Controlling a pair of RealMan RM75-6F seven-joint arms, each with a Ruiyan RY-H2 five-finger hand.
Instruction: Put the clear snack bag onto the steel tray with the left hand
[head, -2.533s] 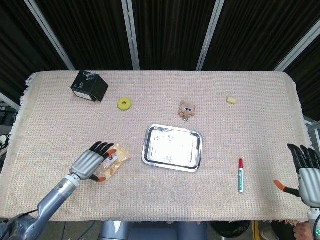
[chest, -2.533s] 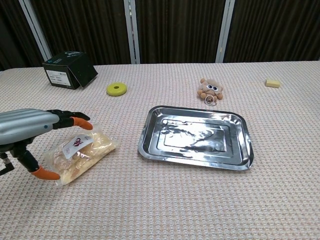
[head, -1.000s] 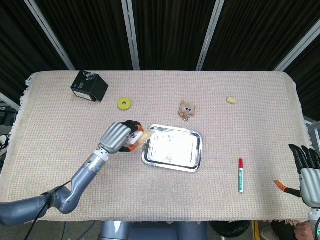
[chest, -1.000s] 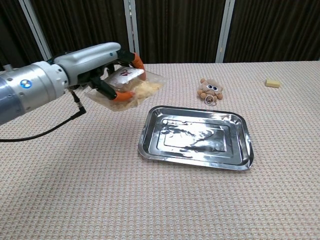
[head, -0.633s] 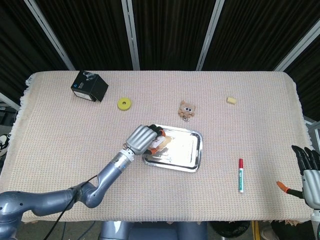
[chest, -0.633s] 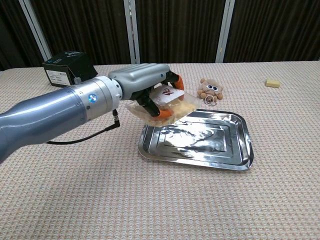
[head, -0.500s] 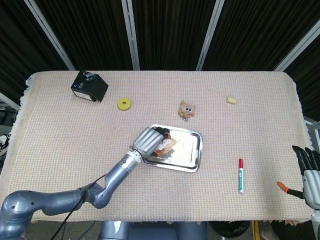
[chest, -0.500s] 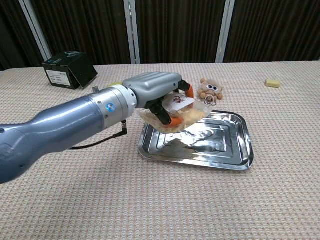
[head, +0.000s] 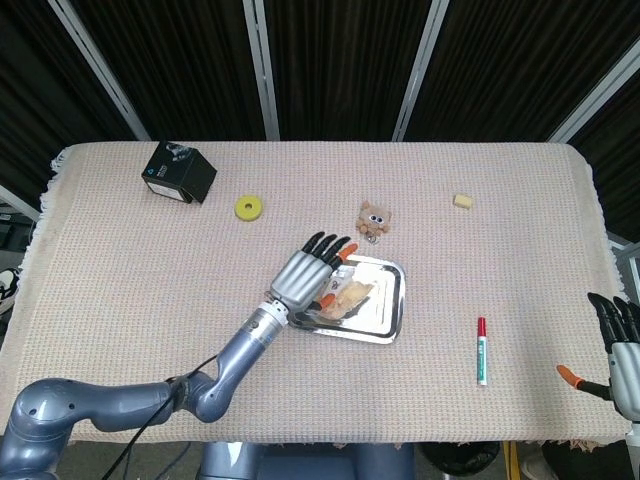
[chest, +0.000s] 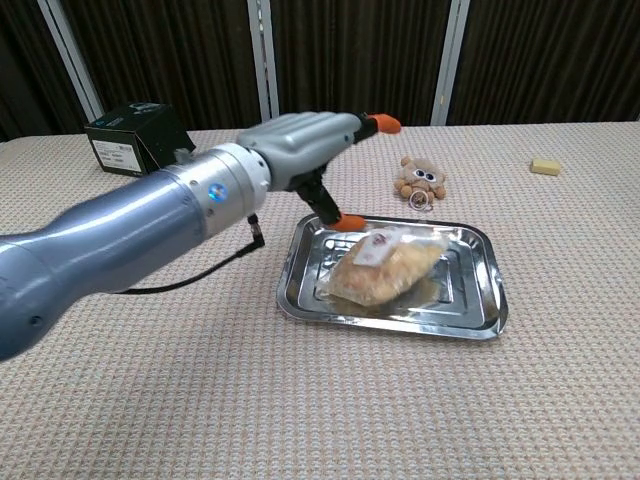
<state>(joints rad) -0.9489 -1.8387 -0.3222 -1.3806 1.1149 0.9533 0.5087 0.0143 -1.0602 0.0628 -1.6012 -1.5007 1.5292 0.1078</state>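
So my left hand (chest: 300, 140) is hovering over the 9 o'clock end of the steel tray (chest: 480, 310), fingers spread flat and wide, holding nothing. The clear snack bag (chest: 385, 265) is lying inside the tray, slightly toward its left half, resting on the tray floor with my thumb tip just above its 10 o'clock corner. I can't quite tell from the chest view whether thumb and bag touch.

The bag is crinkly clear plastic, lumpy with golden-tan snack pieces, and has a small white label with red print on top. The tray is a shiny rectangle with rounded corners and a raised rim, and its bottom looks a bit dented and wavy in the reflections. Everything sits on a beige woven cloth (head: 120, 280) with a coarse waffle-like texture.

Room-wise: at 12 o'clock from the tray, just beyond its far rim, is a little brown plush toy (head: 374, 219). Further off at 10 o'clock there's a yellow ring (head: 249, 207), and a black box (head: 178, 171) near the far left corner. A small yellowish block (head: 462, 201) sits at 1 o'clock, well apart. At 3 to 4 o'clock, a red-capped marker (head: 481, 350) lies on the cloth, with open cloth between it and the tray.

My right hand (head: 620, 345) is way out at the table's right edge, fingers spread, holding nothing.
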